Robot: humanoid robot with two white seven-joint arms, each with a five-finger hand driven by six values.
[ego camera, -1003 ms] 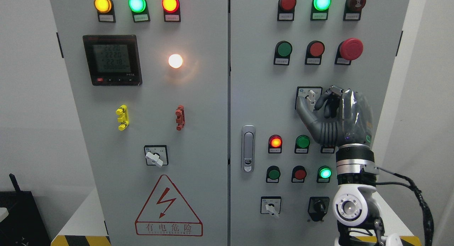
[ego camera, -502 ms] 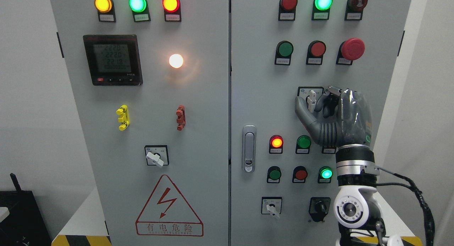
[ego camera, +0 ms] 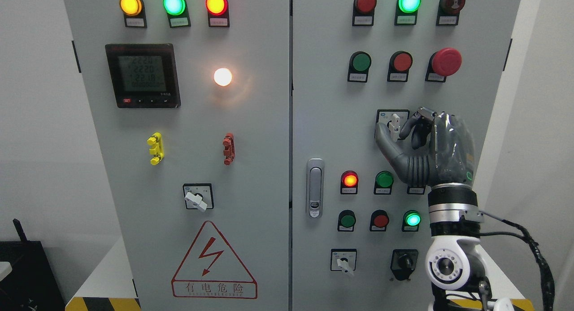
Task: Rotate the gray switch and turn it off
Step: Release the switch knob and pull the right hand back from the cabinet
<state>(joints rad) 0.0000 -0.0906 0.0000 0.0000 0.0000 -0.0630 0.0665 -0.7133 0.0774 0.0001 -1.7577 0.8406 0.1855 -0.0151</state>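
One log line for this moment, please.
right hand: shut on gray switch | knob: about upright | left hand: not in view | step: turn-off in progress

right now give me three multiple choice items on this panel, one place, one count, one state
1. Where is the robot's right hand?
A. on the white-handled gray rotary switch on the right door
B. on the door latch
C. on the red mushroom button

2. How many round lamps glow along the left door's top row?
A. one
B. two
C. three

3. How does that switch's handle stand?
A. roughly upright
B. horizontal
C. missing

A: thumb and fingers flank its handle.
C: yellow, green and red all glow.
A: it points nearly straight up.
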